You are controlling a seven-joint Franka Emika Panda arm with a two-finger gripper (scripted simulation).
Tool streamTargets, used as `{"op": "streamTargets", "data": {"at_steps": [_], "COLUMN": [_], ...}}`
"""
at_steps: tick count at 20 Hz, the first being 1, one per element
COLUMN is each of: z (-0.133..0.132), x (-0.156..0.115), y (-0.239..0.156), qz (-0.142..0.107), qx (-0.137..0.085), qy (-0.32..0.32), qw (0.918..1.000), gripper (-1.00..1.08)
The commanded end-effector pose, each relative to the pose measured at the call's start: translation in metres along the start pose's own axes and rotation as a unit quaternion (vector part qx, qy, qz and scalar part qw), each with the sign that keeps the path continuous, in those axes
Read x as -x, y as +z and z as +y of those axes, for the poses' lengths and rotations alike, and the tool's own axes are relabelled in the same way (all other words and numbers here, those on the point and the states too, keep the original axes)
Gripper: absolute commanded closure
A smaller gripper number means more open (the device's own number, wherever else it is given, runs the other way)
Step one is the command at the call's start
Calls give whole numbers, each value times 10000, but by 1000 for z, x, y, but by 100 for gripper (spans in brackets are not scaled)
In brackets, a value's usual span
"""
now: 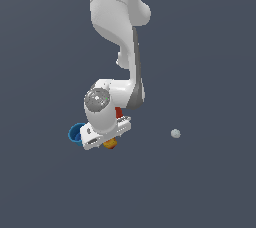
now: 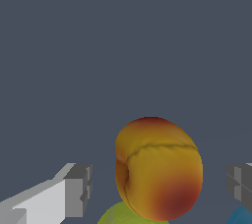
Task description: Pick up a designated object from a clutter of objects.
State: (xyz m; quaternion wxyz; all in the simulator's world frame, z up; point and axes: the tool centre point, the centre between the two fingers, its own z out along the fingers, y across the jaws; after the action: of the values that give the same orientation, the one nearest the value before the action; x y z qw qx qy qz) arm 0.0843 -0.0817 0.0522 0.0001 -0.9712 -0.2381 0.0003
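Fruit (image 2: 158, 169) btwn open end effector (image 2: 160, 183) fingers — ungripped.

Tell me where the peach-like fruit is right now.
In the wrist view the fruit sits between the open gripper's fingers, not yet touched, beside the green ball. In the exterior view it peeks out under the hand, right of the blue cup.

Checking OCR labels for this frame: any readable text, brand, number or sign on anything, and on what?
None readable in either view. The fruit, blue cup, grey-white ball, arm and fingers show plain rendered surfaces with no lettering; other items are mostly hidden under the gripper.
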Motion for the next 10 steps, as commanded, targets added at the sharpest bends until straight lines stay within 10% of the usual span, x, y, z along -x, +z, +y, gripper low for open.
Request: {"op": "streamTargets", "data": {"at_steps": [1, 6, 7, 10], "z": [0, 1, 1, 1], "x": [0, -1, -1, -1], "y": [12, 18, 18, 18], "qz": [1, 2, 2, 2], "qx": [1, 1, 1, 1], "qy": [-4, -7, -7, -7], "qw": [10000, 10000, 10000, 10000], "gripper": [-92, -92, 108, 108]}}
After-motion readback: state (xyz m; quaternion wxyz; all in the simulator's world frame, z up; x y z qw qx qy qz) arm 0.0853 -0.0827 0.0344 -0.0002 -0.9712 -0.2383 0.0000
